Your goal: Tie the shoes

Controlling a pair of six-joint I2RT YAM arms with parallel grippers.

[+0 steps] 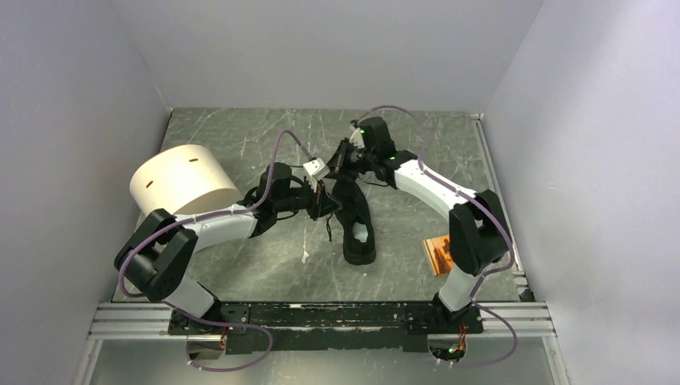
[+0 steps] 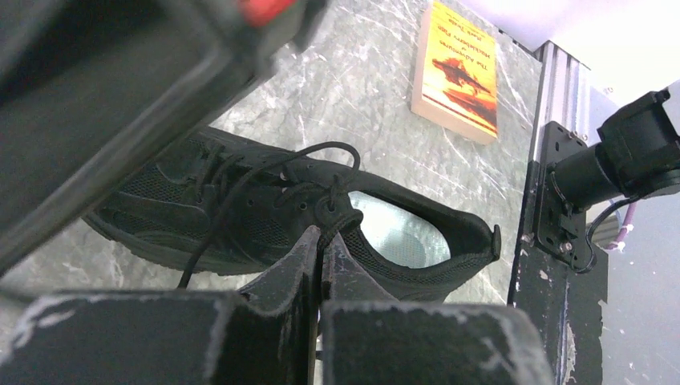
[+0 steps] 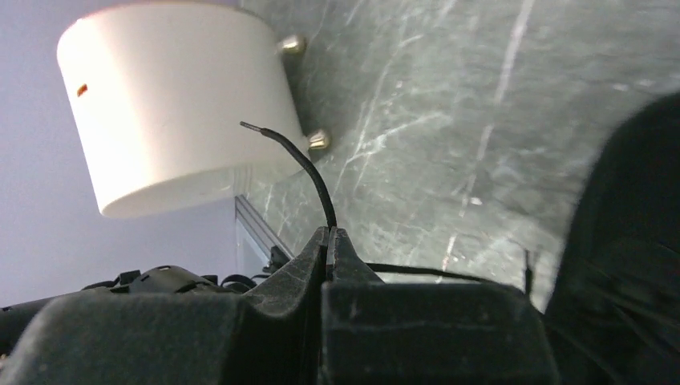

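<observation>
Sneaker (image 1: 357, 220) is lying between both arms. Left gripper (image 2: 322, 250) is clamping a lace (image 2: 265, 172), right gripper (image 3: 329, 241) pinching a lace tip (image 3: 301, 164), probably for knotting.

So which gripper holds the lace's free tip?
The right gripper: the lace tip pokes up past it. The left gripper pinches lace by the shoe.

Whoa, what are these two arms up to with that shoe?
Two robot arms are working on tying a black sneaker that lies on the table. The left gripper is shut on a lace near the shoe's opening. The right gripper is pinching a lace end, with the tip sticking up free. I see no finished bow.
</observation>
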